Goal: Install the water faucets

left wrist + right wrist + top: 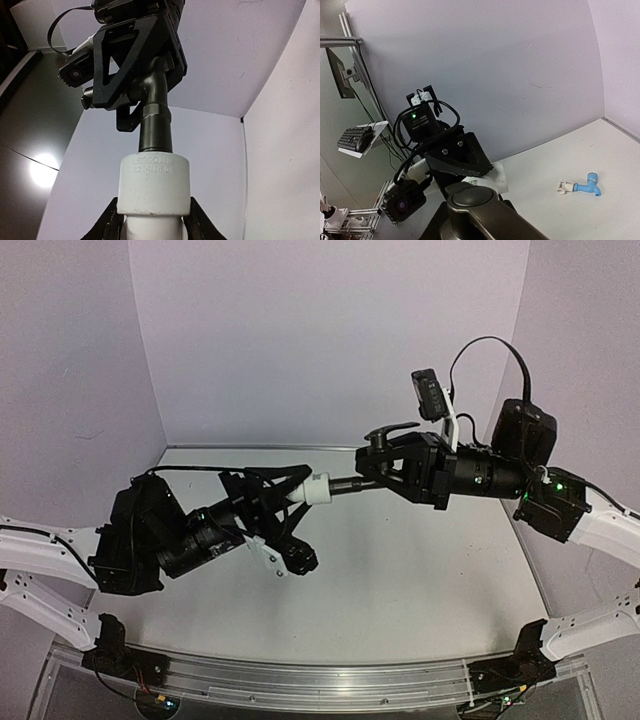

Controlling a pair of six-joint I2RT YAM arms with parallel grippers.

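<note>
The dark silvery-grey metal faucet [352,483] is held level in the air between the two arms, its lever handle [392,430] pointing up. My right gripper [378,468] is shut on its body. Its threaded end sits in a white pipe fitting [316,489], which my left gripper [292,498] is shut on. In the left wrist view the faucet's stem [155,127] enters the fitting [154,182] between my left fingers [111,225]. The light blue faucet [587,187] lies on the table in the right wrist view, with a small white piece [563,187] at its end.
The white table [420,580] is boxed in by pale walls at the back and sides. An aluminium rail [320,680] runs along the near edge. Both arms hang above the table's middle.
</note>
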